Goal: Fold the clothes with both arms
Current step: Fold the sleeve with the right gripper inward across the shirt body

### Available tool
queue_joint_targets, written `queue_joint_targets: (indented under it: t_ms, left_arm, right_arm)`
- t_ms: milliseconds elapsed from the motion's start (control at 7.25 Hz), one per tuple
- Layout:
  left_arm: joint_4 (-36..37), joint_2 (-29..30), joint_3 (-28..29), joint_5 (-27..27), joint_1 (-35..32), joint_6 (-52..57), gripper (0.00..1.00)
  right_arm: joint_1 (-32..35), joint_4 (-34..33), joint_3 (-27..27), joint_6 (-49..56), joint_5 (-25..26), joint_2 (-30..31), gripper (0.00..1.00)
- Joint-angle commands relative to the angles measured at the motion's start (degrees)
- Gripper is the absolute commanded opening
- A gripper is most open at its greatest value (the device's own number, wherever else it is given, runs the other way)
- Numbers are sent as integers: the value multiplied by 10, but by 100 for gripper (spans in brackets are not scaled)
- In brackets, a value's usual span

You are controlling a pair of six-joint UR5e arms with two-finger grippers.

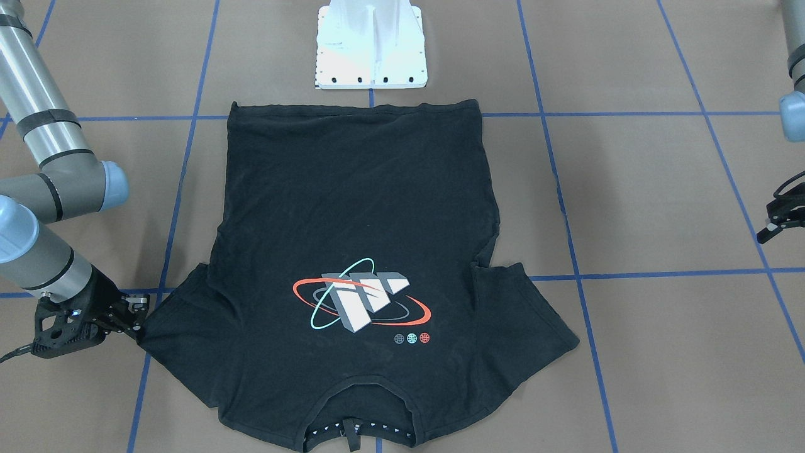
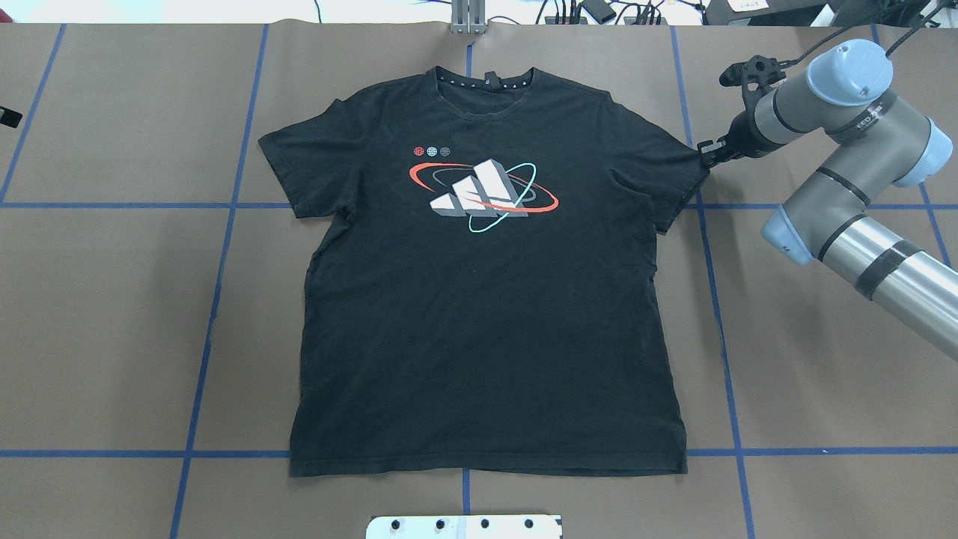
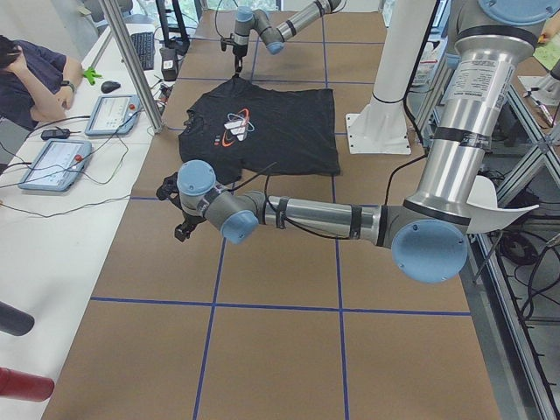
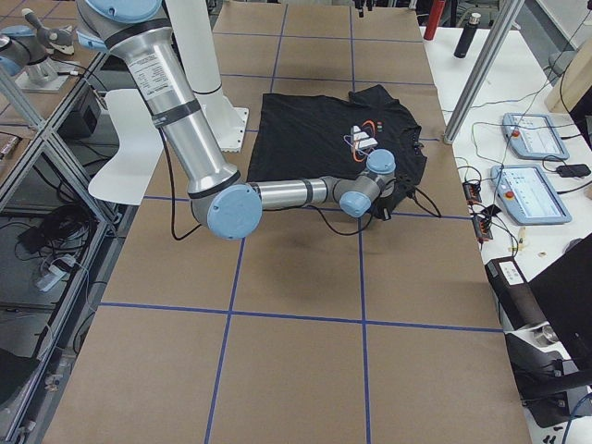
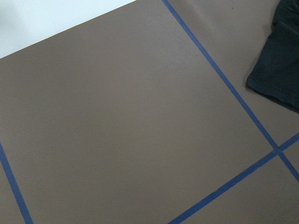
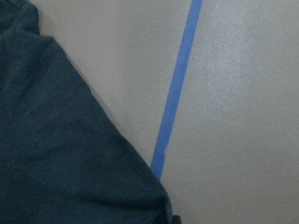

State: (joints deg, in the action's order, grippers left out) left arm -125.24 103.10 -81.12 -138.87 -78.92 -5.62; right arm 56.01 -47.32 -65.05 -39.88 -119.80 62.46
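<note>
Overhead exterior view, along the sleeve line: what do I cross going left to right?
T-shirt sleeve on the view's left → chest print → the other sleeve → right gripper, at that sleeve's tip → right arm.

Blue tape lines [image 2: 223,262] cross the brown table [image 2: 112,337], tablets [image 3: 121,114] alongside.

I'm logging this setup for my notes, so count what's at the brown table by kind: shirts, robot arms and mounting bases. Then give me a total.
T-shirt: 1
Robot arms: 2, the left arm and the right arm
White pedestal base: 1
Total: 4
</note>
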Motion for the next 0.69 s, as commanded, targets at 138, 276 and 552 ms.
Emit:
queue_joint_targets:
  t_ms: [138,276,552]
  left_arm:
    - [0,0,-2,0,0,-1,100]
    - [-1,0,-3,0,0,0,100]
    - [-1,-1,-4,0,0,-1,100]
  right_arm:
    - [9,-14,-15,-12,-4,-12,0]
    - [10,-61,-25,-17,-4,-34,0]
    - [7,-217,-60,-20,-2,-100,0]
